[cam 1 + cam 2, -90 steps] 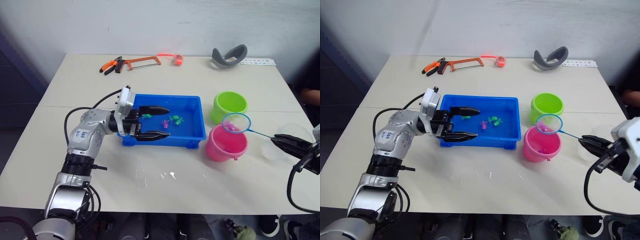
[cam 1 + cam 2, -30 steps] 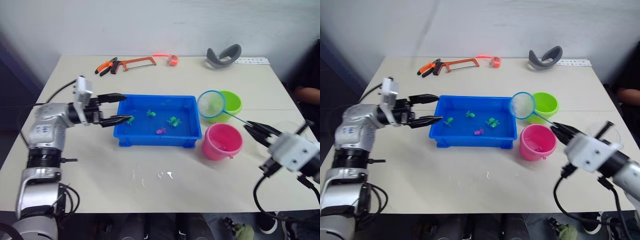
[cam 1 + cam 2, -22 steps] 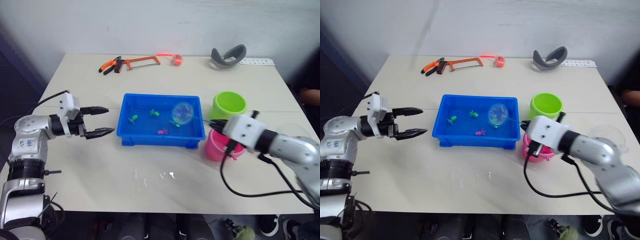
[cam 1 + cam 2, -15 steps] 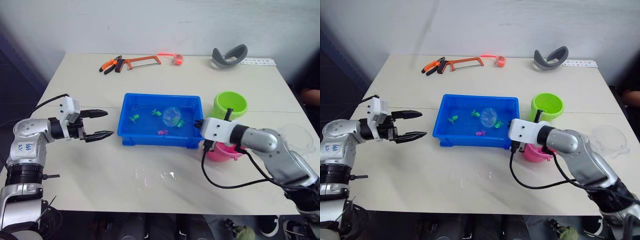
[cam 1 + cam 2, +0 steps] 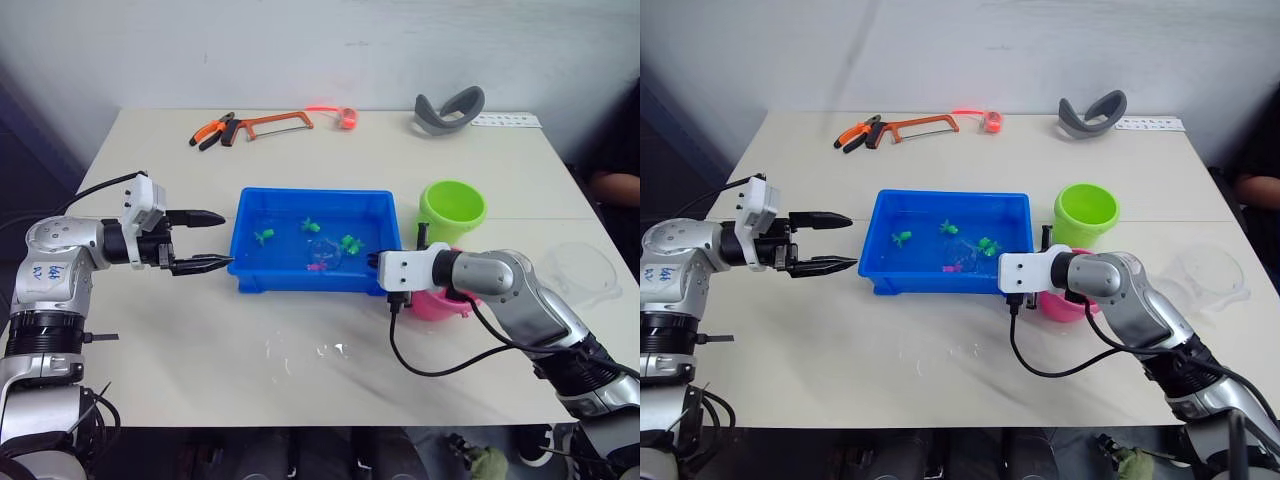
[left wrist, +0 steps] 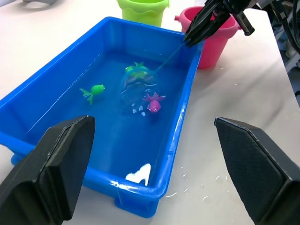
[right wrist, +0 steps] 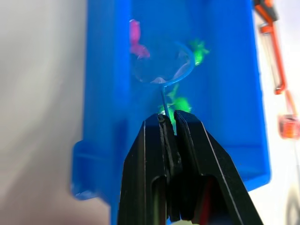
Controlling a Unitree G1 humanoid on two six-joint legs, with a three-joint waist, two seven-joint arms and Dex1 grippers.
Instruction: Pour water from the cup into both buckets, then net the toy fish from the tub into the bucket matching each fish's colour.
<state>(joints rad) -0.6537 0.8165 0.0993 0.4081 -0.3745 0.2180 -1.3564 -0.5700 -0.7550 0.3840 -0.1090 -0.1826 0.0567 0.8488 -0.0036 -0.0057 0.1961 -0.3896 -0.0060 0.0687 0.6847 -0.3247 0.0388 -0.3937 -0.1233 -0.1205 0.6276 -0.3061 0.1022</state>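
- Pale tabletop (image 5: 300, 350) carries a shallow rectangular bright blue plastic tub (image 5: 312, 281) of water at centre.
- Right gripper (image 7: 169, 123), at the tub's 3 o'clock rim, is clamped on the thin handle of a small blue-rimmed hoop net (image 7: 162, 63); the hoop sits down in the tub beside a tiny magenta plastic fish (image 6: 153, 102).
- Tiny green plastic fish (image 6: 95, 90) lie nearby in the tub.
- Left gripper (image 5: 197, 241), fingers spread wide and empty, hovers at the tub's 9 o'clock.
- Lime green round bucket (image 5: 452, 208) and pink round bucket (image 5: 441, 303) stand at 3 o'clock; a wide clear plastic cup (image 5: 579, 271) lies beyond them.
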